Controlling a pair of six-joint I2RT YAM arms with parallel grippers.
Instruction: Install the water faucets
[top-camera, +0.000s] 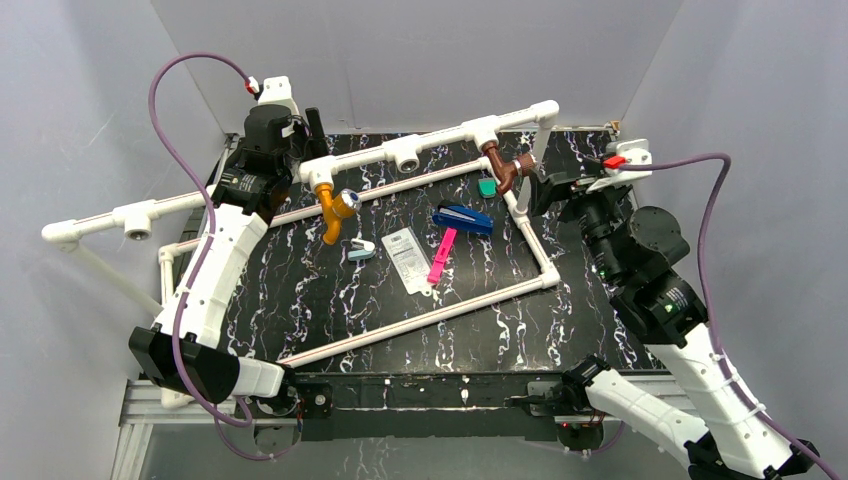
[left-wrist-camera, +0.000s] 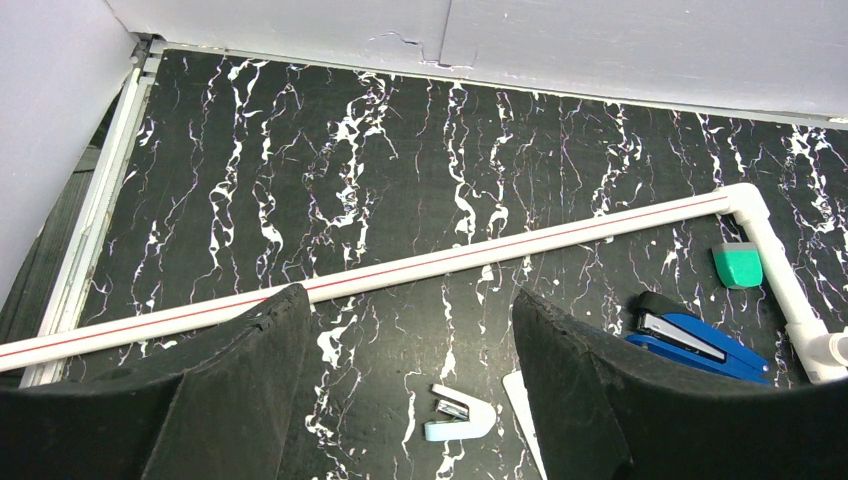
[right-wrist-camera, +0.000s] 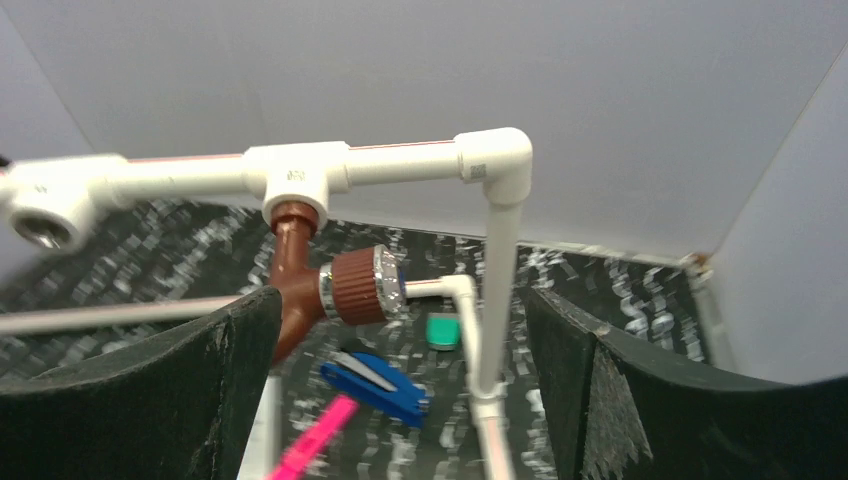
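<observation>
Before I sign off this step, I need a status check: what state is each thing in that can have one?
orange faucet: seated in its pipe fitting, spout down.
brown faucet: seated under its tee, hanging down.
left fingers: open, holding nothing.
right fingers: open, holding nothing.
middle tee: socket empty.
blue stapler: closed, lying on the table.

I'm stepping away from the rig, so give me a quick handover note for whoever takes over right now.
Left hand: open, empty.
Right hand: open, empty, facing the brown faucet.
Brown faucet hangs from the end tee by the elbow; orange faucet hangs from another tee further left.
Done: both look fitted.
Left: check seating, pull both arms back.
</observation>
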